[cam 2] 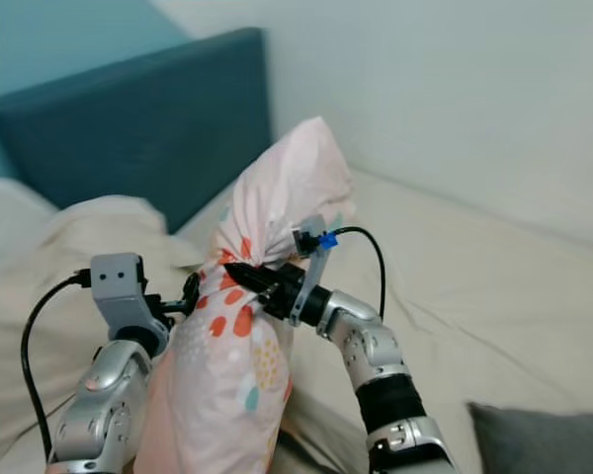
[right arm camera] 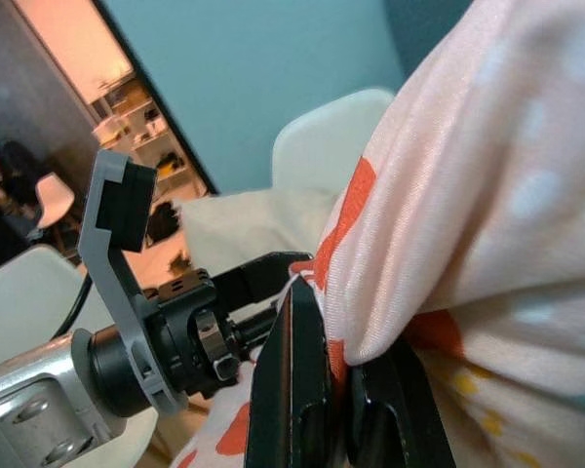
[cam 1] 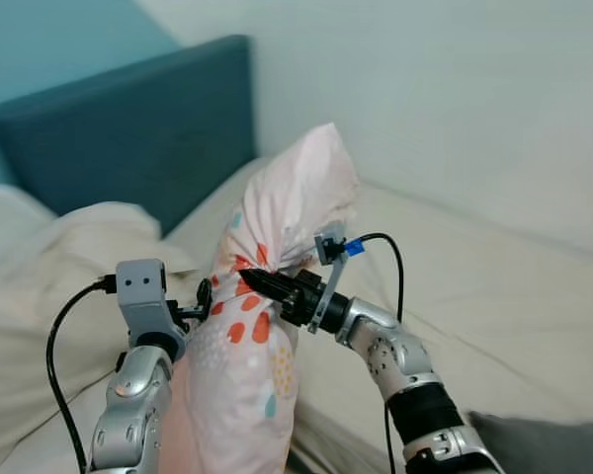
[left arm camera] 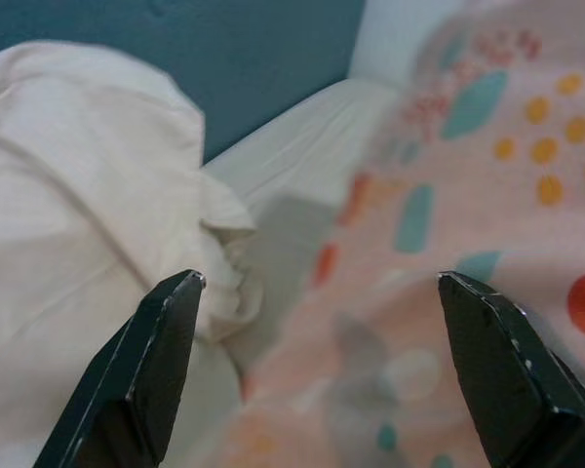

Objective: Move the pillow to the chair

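Above the bed (cam 1: 494, 286), we hold the pillow (cam 1: 267, 296) upright: right end effector (cam 1: 252, 279) clenched on a fabric fold for lift, left end effector (left arm camera: 317, 292) released, bracing its left side.

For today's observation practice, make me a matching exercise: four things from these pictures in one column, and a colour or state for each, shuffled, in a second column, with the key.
Column 1:
1. pillow
2. headboard
3. left gripper
4. right gripper

Column 2:
A. dark teal
B. fingers spread apart, beside the fabric
C. pink with coloured spots, held upright
D. fingers pinching a fold of fabric

Pairs: 1-C, 2-A, 3-B, 4-D
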Robot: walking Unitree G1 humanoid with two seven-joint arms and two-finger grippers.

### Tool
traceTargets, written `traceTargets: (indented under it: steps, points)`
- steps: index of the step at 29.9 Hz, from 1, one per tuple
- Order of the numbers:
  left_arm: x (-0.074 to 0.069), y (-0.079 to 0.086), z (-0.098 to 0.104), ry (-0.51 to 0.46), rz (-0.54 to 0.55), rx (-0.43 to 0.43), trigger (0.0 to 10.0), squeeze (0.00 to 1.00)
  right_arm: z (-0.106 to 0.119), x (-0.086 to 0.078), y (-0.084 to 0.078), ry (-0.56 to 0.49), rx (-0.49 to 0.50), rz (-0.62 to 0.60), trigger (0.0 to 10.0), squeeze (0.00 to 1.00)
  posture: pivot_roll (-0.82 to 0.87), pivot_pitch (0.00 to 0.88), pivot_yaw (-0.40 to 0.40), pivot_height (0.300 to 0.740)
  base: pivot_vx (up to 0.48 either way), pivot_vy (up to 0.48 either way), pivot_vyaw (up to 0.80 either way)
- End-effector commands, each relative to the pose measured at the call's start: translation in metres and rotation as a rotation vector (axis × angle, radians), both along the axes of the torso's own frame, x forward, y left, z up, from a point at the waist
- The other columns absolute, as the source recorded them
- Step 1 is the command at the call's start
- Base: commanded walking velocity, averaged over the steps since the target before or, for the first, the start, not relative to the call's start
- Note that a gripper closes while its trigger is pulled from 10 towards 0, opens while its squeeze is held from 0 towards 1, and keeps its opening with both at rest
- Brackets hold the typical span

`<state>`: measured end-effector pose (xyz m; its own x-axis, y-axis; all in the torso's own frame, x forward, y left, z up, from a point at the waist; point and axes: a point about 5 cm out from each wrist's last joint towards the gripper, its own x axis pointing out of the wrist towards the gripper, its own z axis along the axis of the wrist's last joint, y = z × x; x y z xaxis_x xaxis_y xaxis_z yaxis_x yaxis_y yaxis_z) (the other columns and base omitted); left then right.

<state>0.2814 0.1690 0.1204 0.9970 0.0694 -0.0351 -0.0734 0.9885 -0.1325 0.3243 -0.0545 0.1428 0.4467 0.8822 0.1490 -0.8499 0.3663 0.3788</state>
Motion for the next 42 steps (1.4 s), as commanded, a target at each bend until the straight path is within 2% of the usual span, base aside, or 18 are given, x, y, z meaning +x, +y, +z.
traceTargets:
  steps: [1,42]
  points:
    - [-0.0005,-0.0033,-0.0027,0.01,-0.014,-0.004,10.0,0.0,0.016,0.0041,-0.0003,-0.063,0.059,-0.011,10.0,0.0,-0.02,0.0,-0.067,0.738,0.0,0.0,0.8]
    - [-0.0001,-0.0045,-0.0011,-0.002,-0.011,0.006,10.0,0.0,0.0215,0.0011,-0.0001,-0.105,0.087,0.016,10.0,0.0,-0.02,0.0,-0.071,0.738,0.0,0.0,0.8]
